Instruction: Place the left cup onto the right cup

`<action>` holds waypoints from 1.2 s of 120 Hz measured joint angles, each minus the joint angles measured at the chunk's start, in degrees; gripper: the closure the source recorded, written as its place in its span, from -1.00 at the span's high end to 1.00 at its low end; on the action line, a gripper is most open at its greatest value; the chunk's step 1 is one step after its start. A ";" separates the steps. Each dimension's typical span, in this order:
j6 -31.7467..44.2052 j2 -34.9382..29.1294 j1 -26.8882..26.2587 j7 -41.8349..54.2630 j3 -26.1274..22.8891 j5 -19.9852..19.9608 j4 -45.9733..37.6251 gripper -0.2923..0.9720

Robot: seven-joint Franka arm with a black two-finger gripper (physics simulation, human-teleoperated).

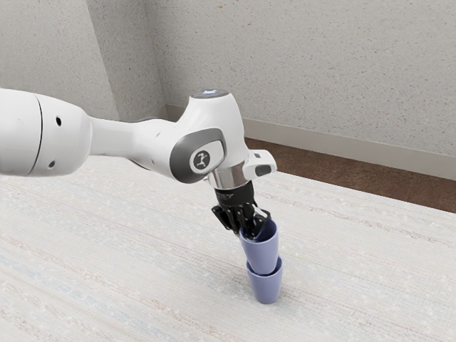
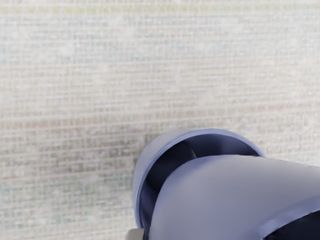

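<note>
The lower cup stands on the table. The upper cup sits inside it, its base nested in the lower cup's mouth, leaning toward the exterior view's left. Above the lower cup, the gripper grips the upper cup's rim.

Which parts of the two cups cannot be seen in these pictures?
Exterior view: the base of the upper cup is hidden inside the lower cup.
Exterior view: the gripper covers part of the upper cup's rim.
Wrist view: the upper cup is cut off by the picture's edges, and it hides most of the lower cup's inside.
</note>
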 joint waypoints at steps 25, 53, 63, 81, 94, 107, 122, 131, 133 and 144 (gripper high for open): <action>-0.03 0.00 0.02 0.42 -0.01 -0.32 -0.05 0.16; -0.12 -0.15 -0.02 0.72 -0.01 -0.38 -0.04 0.39; -0.15 -0.50 -0.03 0.78 -0.01 -0.36 0.06 0.43; -0.33 -1.86 -0.04 0.88 0.05 -0.32 0.23 0.47; -1.19 -3.78 -0.03 0.85 0.08 -0.18 0.37 0.49; -2.18 -6.37 -0.09 0.76 0.16 0.33 0.56 0.50; -7.23 -7.62 -0.02 0.80 0.30 4.77 7.37 0.51; -12.31 -7.67 0.27 1.03 0.06 7.97 12.37 0.51; -13.45 -7.66 0.32 1.24 0.01 8.78 13.54 0.51; -18.68 -7.51 0.37 3.47 -0.09 12.50 18.72 0.51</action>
